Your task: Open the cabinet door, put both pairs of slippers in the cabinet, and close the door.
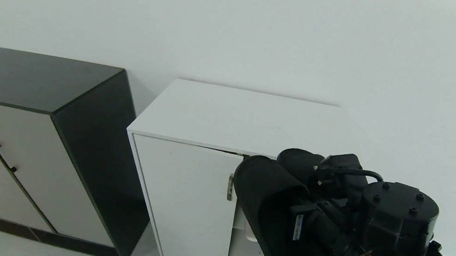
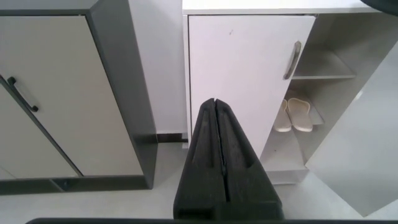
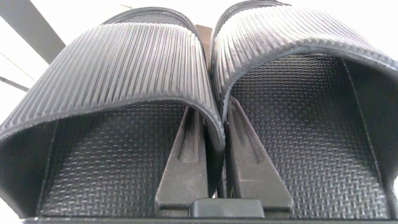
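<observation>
Right pincer (image 3: 214, 130): I see it clamped on the black slippers (image 1: 284, 232), one finger inside each shoe, squeezing the two inner side walls together.
Black slippers: held side by side off the floor, in front of the right half of the white cabinet (image 1: 247, 122). In the head view one sole runs slanting down across that opening.
Left pincer (image 2: 215, 107): closed with the fingers pressed flat together and nothing between them. It sits low in front of the white cabinet, pointing toward the left door (image 2: 249, 74).
White cabinet: left door is shut, with its handle (image 2: 291, 60) at the inner edge. The right half stands open and I can see the shelves inside.
Pale slippers (image 2: 295, 115): already in the open half, side by side on a lower shelf (image 2: 314, 112), toes toward the back.
Dark cabinet (image 1: 100, 162): just beside the white one on its left, pale doors shut.
</observation>
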### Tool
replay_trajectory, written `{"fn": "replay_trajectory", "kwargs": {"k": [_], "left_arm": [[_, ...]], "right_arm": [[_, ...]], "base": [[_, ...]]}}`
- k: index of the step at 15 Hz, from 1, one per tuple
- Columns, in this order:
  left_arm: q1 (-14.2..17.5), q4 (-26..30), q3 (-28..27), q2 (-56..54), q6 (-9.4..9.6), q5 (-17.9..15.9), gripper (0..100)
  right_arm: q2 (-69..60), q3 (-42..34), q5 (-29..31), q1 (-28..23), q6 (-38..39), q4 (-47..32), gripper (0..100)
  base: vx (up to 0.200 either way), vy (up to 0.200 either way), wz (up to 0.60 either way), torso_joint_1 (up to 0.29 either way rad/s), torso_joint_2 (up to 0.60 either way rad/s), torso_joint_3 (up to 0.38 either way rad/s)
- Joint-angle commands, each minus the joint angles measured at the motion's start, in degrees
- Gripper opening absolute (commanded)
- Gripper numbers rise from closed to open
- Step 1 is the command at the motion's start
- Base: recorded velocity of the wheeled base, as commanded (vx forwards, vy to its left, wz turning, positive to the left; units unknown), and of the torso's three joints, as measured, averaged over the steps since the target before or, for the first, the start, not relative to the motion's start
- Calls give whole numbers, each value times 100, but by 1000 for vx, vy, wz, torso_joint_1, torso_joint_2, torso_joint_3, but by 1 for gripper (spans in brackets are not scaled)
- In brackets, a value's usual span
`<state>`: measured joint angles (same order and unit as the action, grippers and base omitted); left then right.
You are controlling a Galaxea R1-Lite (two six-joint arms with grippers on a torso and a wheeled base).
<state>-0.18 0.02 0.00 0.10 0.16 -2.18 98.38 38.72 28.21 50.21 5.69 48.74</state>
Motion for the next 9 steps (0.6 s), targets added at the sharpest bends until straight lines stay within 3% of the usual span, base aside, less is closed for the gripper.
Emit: {"fn": "replay_trajectory", "kwargs": {"k": [1,4,9], "left_arm": [[1,-2,0,8,2,-2,0],[1,-2,0,8,2,-2,0],[1,-2,0,8,2,-2,0]], "right_arm": [[50,-22,0,-3,-7,22,0],[50,-31,-8,-3,-7,22,0],[59,-31,-8,6,-7,22,0]], "base": [[0,0,0,0,0,0],[0,0,0,-72,151,88],[0,0,0,-221,521,293]]}}
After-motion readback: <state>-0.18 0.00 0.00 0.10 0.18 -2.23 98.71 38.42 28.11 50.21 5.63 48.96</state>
